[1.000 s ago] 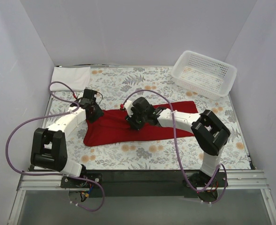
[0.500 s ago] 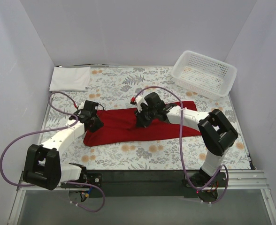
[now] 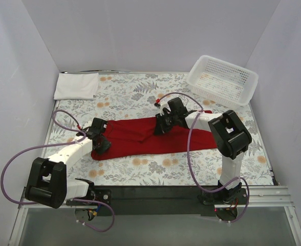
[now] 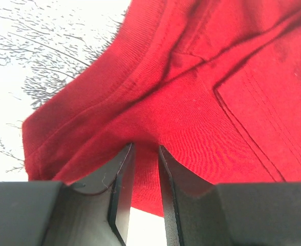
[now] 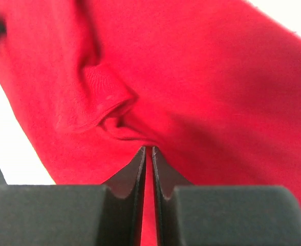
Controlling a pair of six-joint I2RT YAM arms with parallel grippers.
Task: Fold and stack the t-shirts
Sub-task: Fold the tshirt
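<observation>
Top external view has the red t-shirt (image 3: 140, 136) lying as a long, part-folded strip across the middle of the table (image 3: 140, 171), and the white t-shirt (image 3: 77, 85) folded flat in the far left corner. My left gripper (image 4: 143, 154) is slightly open over the red cloth's left end, and my right gripper (image 5: 148, 151) is clenched on a puckered fold mid-cloth. I judge it light, limp and unslippery, so doubled hems hold best.

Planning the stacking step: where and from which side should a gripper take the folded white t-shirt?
Pinch the white t-shirt at its near-right corner, approaching from the near right. It lies flat in the far left corner of the table, walls close behind and left of it, so probably only the near and right edges are open. The left gripper, now slightly open over the red t-shirt, is nearer.
</observation>
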